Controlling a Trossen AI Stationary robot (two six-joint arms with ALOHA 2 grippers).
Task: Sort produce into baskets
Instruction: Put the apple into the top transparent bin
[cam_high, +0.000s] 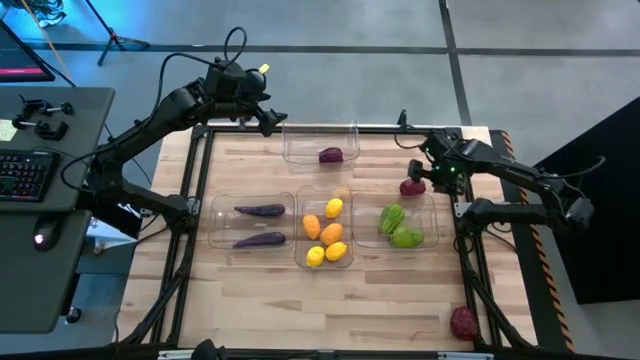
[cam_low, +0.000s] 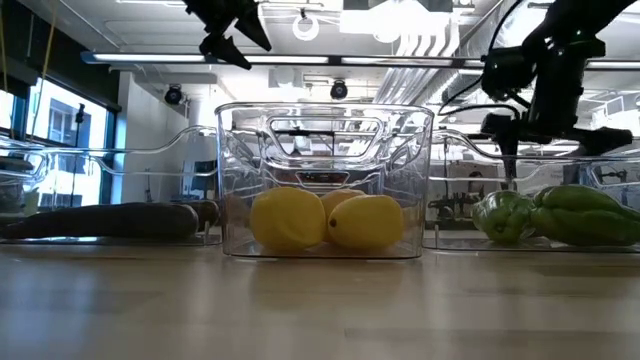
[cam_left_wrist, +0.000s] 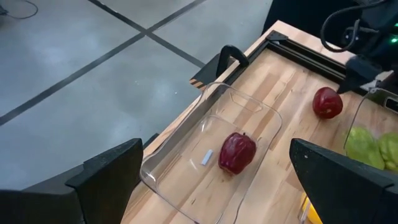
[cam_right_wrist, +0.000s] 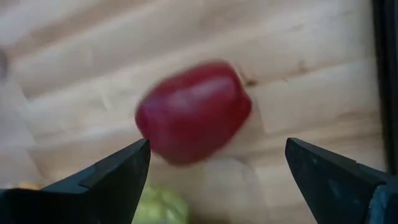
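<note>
**Right gripper spread above a loose red fruit, left gripper idle at the far edge**

Nearest the front edge, toward the right corner, a dark red piece (cam_high: 462, 322) lies alone on the wooden table (cam_high: 260, 300); only the overhead view catches it.

Further in stands a row of three clear bins. The left bin (cam_high: 215, 225) holds two long purple eggplants (cam_high: 259, 225). The middle bin (cam_high: 300, 255) holds yellow lemons (cam_low: 330, 220) and orange pieces (cam_high: 330, 234) together; from table height only the lemons show clearly through its wall. The right bin (cam_high: 432, 222) holds two green ridged pieces (cam_high: 399, 227), seen at table level as a green heap on the right.

Just beyond the right bin's far corner, a second dark red fruit (cam_high: 411, 187) sits on the bare wood. The right gripper (cam_high: 432, 176) hangs just above and beside it, fingers spread wide, holding nothing. Its wrist camera shows the red fruit (cam_right_wrist: 194, 112) between the two dark fingers, not touched by either, with a bit of green at the edge.

At the far side, the fourth bin (cam_high: 350, 130) holds one dark red fruit (cam_high: 331, 155). The left gripper (cam_high: 268, 119) is raised beside this bin's left end, fingers wide apart and empty. Its wrist view looks down into that bin and shows a small pale scrap (cam_left_wrist: 206, 157) next to the fruit, which the overhead view does not reveal.
</note>
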